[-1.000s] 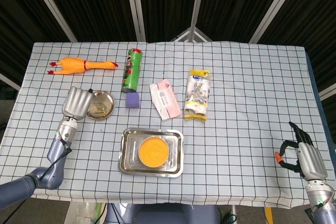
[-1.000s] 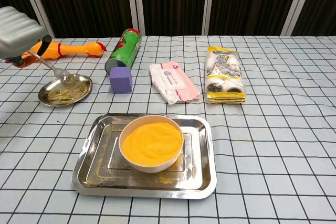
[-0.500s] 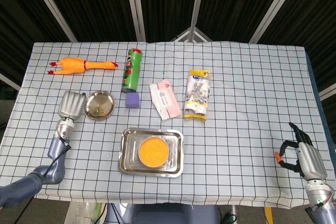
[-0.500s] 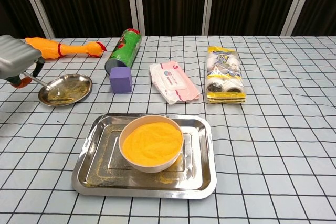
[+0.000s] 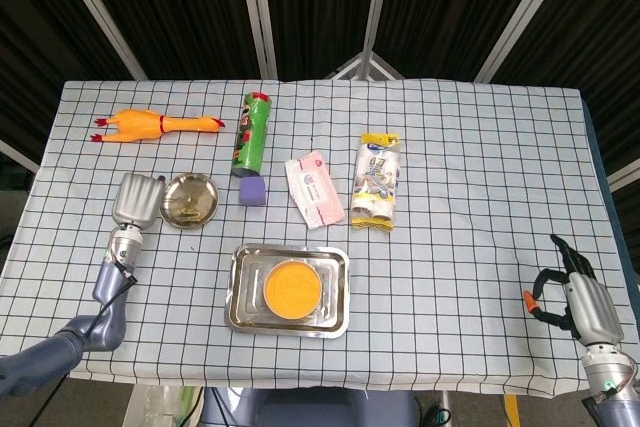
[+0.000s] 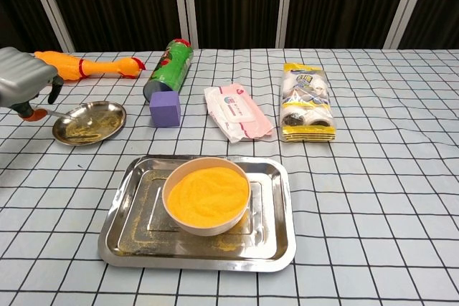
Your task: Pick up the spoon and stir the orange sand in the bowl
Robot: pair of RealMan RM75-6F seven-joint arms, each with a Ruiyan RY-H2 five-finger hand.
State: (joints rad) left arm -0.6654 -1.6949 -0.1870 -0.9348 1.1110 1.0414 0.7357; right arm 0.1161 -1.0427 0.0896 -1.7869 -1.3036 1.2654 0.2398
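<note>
Now, at the left edge of the table (image 5: 480, 147) I have my left hand (image 5: 135, 199) just beside the small steel dish (image 5: 190, 200). From the chest view the fingers (image 6: 54, 91) are curled down around the handle of the spoon (image 6: 68, 116), but that hand is letting go of it, and the spoon's bowl rests inside the dish on a thin scatter of orange grains. Behind the hand, near the far left corner, lies a rubber chicken (image 5: 155, 124), stretched along the far edge.

Moving right, a green canister (image 5: 254, 133) lies on its side pointing toward the far edge, with a purple block (image 5: 253, 191) touching its near end. Close to the near edge, about a third of the way across, sits the steel tray (image 5: 335, 292), and inside it stands the bowl (image 6: 206, 195) filled level with orange sand (image 5: 292, 287); some grains are spilled on the tray floor. The spoon is well apart from this bowl, up and to the left of it.

Past the middle, a pink packet of wipes (image 5: 314, 188) lies tilted, and just right of it a yellow-edged pack of rolls (image 5: 378, 179).

At the near right corner my right hand (image 5: 575, 299) hangs off the table, holding nothing, fingers loosely apart.
</note>
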